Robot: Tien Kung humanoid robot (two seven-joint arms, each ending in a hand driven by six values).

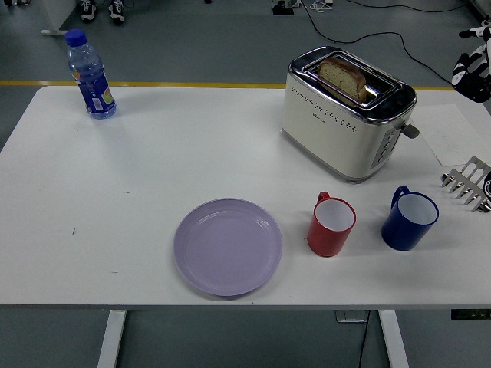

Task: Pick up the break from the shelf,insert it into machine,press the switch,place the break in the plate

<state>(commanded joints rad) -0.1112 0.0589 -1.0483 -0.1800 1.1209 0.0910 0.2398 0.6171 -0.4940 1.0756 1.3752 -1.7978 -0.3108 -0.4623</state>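
Note:
A slice of brown bread (343,77) stands in a slot of the cream and chrome toaster (337,123) at the back right, with its top sticking out. The toaster's lever (411,129) is on its right end. The empty lilac plate (227,246) lies at the front middle. A metal rack (465,182) is at the right edge and holds no bread. Only a black and white part of my right hand (473,64) shows at the upper right edge, away from the toaster. My left arm is out of view.
A red mug (331,225) and a blue mug (410,219) stand in front of the toaster, right of the plate. A water bottle (90,73) stands at the back left corner. A sheet of paper (454,132) lies by the right edge.

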